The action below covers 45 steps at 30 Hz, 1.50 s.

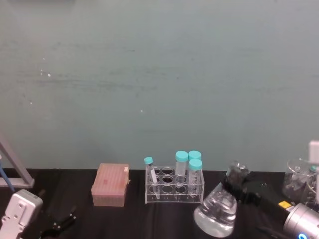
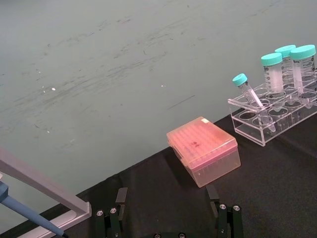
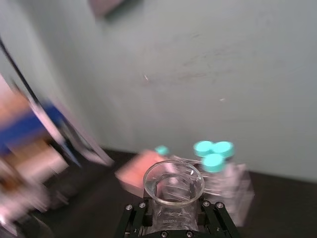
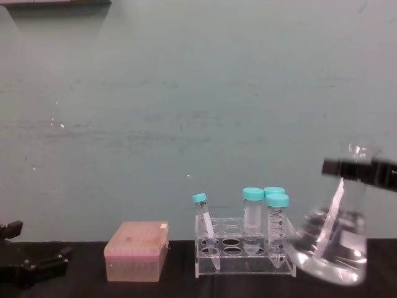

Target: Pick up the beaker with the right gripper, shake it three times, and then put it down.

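The beaker (image 1: 215, 211) is a clear conical flask holding some clear liquid. It hangs tilted above the black table at the right, base towards the tube rack. My right gripper (image 1: 239, 188) is shut on its narrow neck, the black jaws clamped just below the flared rim. In the chest view the beaker (image 4: 335, 242) looms large at the right, with the right gripper (image 4: 356, 169) a dark band across its neck. The right wrist view looks down into the beaker's rim (image 3: 173, 181), blurred by motion. My left gripper (image 2: 167, 193) rests open low at the left (image 1: 57, 224).
A clear tube rack (image 1: 174, 186) with teal-capped tubes stands just left of the beaker. A pink tip box (image 1: 110, 185) sits farther left. Another glass vessel (image 1: 299, 181) stands at the far right, and a slanted metal stand (image 1: 12, 167) at the far left.
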Tool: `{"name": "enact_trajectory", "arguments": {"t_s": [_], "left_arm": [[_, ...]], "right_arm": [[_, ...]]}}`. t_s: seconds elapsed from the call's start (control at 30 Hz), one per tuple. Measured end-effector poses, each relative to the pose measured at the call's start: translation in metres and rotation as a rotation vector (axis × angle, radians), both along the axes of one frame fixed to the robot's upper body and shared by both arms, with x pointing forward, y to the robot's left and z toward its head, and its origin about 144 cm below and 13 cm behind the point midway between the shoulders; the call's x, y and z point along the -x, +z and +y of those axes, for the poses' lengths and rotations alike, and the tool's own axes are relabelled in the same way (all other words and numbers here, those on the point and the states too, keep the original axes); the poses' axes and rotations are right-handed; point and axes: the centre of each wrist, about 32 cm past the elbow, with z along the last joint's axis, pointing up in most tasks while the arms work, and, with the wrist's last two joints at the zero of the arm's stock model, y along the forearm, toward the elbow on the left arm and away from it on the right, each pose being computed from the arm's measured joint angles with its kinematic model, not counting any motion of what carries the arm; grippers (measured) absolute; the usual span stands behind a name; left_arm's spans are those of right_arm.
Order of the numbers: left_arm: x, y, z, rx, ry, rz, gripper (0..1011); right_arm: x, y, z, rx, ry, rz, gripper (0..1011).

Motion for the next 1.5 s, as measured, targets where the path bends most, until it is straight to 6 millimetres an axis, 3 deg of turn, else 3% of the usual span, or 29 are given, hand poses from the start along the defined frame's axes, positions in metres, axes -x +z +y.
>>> {"name": "enact_trajectory", "arguments": {"t_s": [0.23,0.77,0.9,1.0,1.1,1.5], "left_arm": [[0.0,0.0,0.0,0.0,0.0,0.0,1000],[0.0,0.0,0.0,0.0,0.0,0.0,1000],[0.0,0.0,0.0,0.0,0.0,0.0,1000],[0.0,0.0,0.0,0.0,0.0,0.0,1000],[0.0,0.0,0.0,0.0,0.0,0.0,1000],[0.0,0.0,0.0,0.0,0.0,0.0,1000]], "right_arm": [[0.008,0.007,0.008,-0.428,-0.008,0.255,457],[0.01,0.006,0.01,-0.517,-0.038,0.364,457],[0.01,0.01,0.008,-0.313,-0.033,0.231,457],[0.009,0.015,0.007,0.012,-0.013,0.006,457],[0.008,0.019,0.005,0.227,-0.005,-0.143,457],[0.005,0.022,-0.006,0.85,0.036,-0.535,457]]}}
